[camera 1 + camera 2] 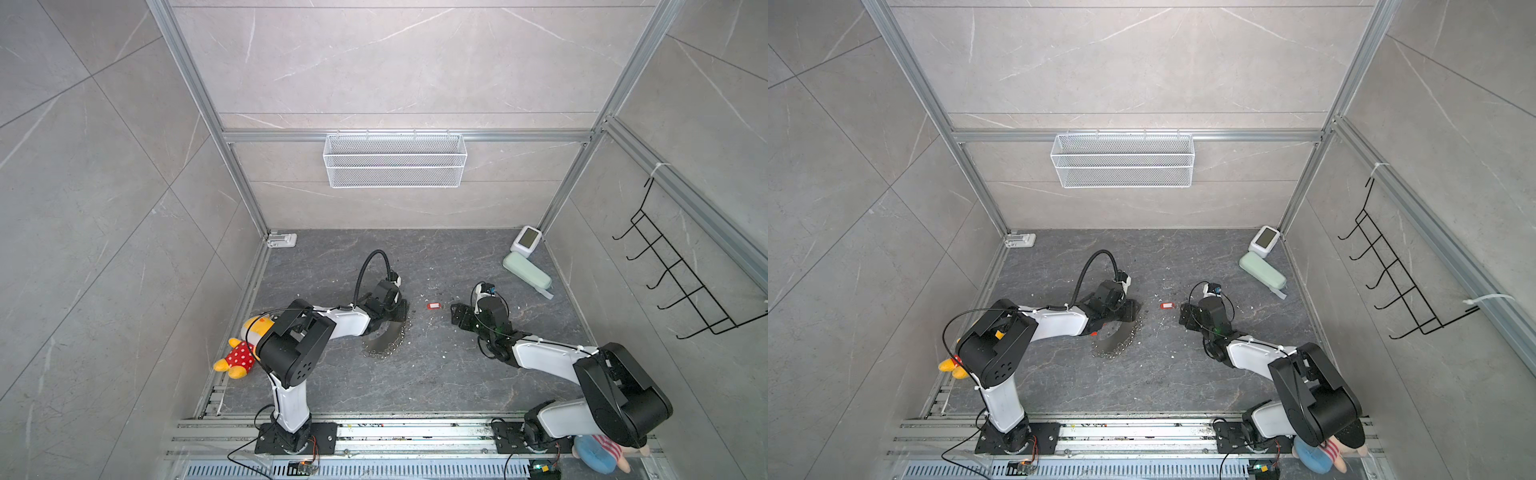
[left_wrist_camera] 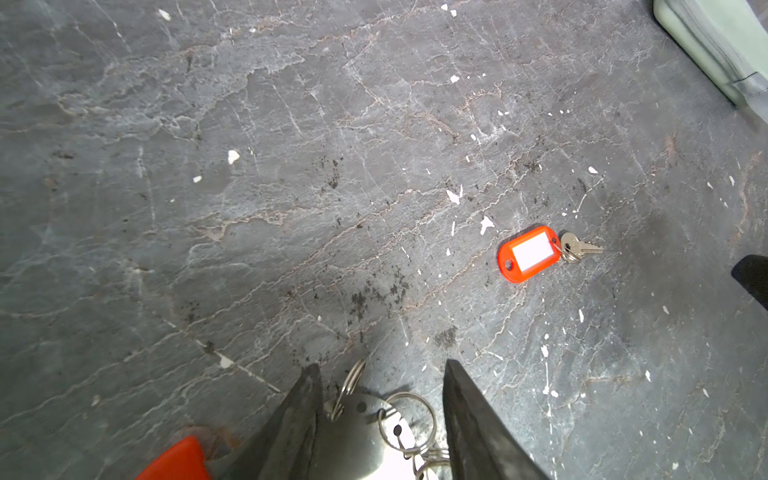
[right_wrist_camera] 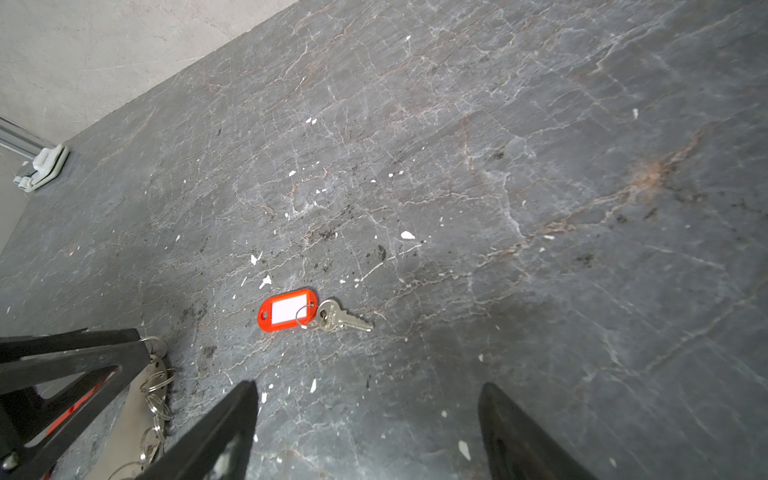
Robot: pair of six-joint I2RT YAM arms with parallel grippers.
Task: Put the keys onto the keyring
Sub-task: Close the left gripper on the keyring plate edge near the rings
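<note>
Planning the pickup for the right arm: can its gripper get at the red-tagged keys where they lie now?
Probably yes. The right gripper is open and points at the keys, which lie flat on the table just ahead, nothing between. The left gripper sits aside at the keyring.
</note>
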